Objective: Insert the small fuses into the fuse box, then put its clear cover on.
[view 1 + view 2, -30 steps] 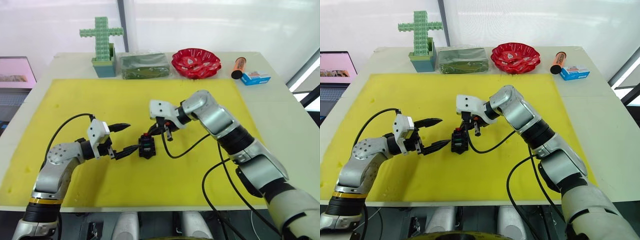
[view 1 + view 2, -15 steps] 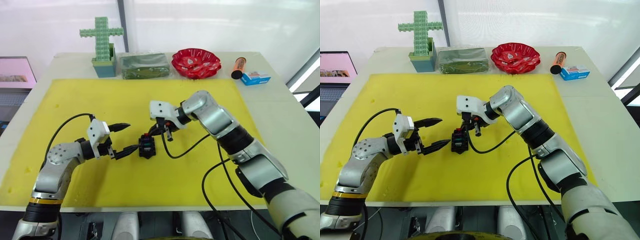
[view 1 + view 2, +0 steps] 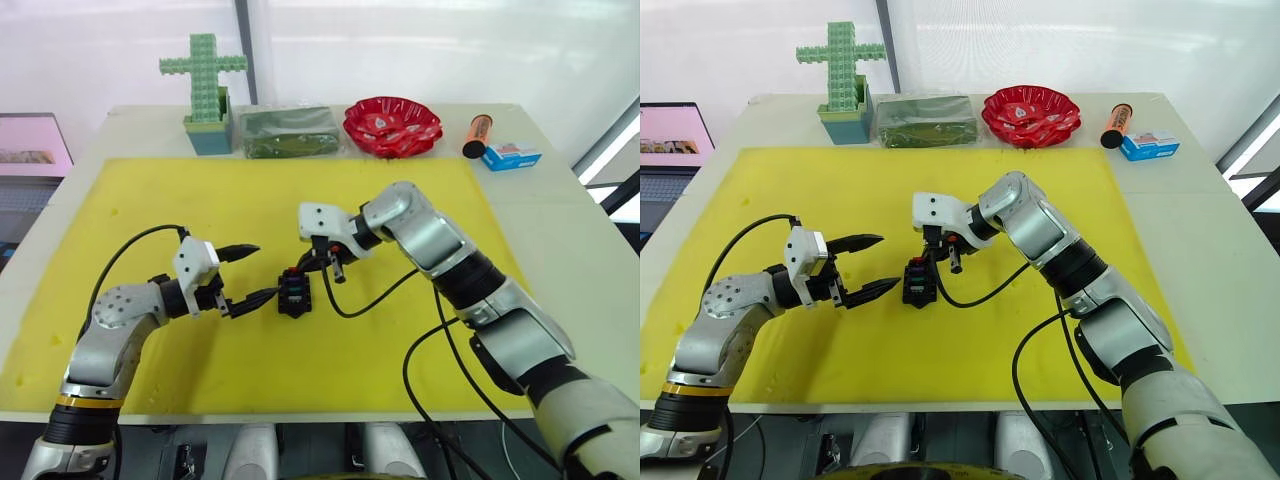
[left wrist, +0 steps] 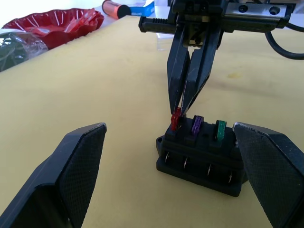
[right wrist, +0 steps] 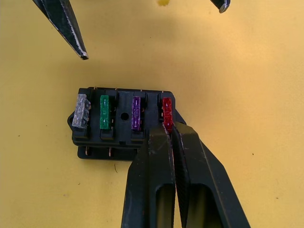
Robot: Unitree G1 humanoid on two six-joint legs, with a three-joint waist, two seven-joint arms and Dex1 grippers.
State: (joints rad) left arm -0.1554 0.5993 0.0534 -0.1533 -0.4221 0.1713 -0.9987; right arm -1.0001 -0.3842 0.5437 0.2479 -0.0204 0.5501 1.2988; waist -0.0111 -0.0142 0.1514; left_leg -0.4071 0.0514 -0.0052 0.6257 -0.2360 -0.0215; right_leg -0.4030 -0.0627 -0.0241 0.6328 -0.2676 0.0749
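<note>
- Sitting mid-mat: fuse box (image 5: 124,122), grey fuse (image 5: 81,110), green fuse (image 5: 105,111), purple fuse (image 5: 136,113) seated.
- Pinching red fuse (image 5: 167,110) at its end slot, right gripper (image 5: 170,135) narrow.
- Hovering wide at box's 9 o'clock, left gripper (image 3: 249,275).
- Remaining: cover, not spotted.

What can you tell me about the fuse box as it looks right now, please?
The fuse box is a small black plastic block lying flat on the yellow mat. Its top row holds four fuses: grey, green, purple and red. The right gripper pinches the red one; the open left gripper flanks it.
</note>
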